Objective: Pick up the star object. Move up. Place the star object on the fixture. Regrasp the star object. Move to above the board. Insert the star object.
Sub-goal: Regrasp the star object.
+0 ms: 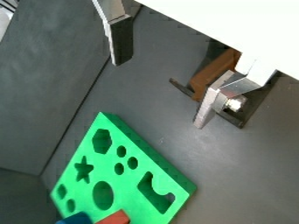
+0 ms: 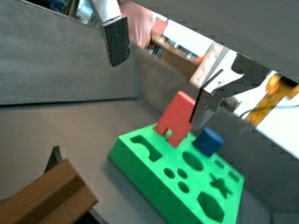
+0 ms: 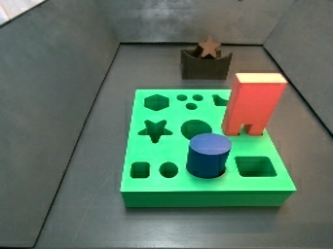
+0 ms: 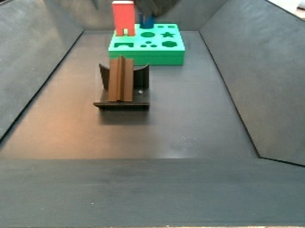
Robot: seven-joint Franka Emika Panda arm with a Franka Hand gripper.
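The star object [image 4: 121, 78], a brown wooden peg, lies on the dark fixture [image 4: 119, 105] in the middle of the floor. In a side view its star-shaped end [image 3: 208, 47] shows above the fixture [image 3: 204, 66], behind the green board [image 3: 208, 198]. My gripper [image 1: 163, 74] is open and empty, hanging above the floor. In both wrist views the star object [image 1: 216, 68] [image 2: 45, 197] lies beyond one finger, not between the two. The board [image 1: 131, 147] [image 2: 146, 162] lies to the other side. The gripper is mostly out of both side views.
A tall red block [image 3: 254, 102] and a blue cylinder [image 3: 208, 156] stand in the board's holes; both show in a wrist view [image 2: 177, 114] [image 2: 209, 140]. The star hole [image 3: 156, 129] is open. Grey sloping walls [image 4: 36, 80] enclose the floor.
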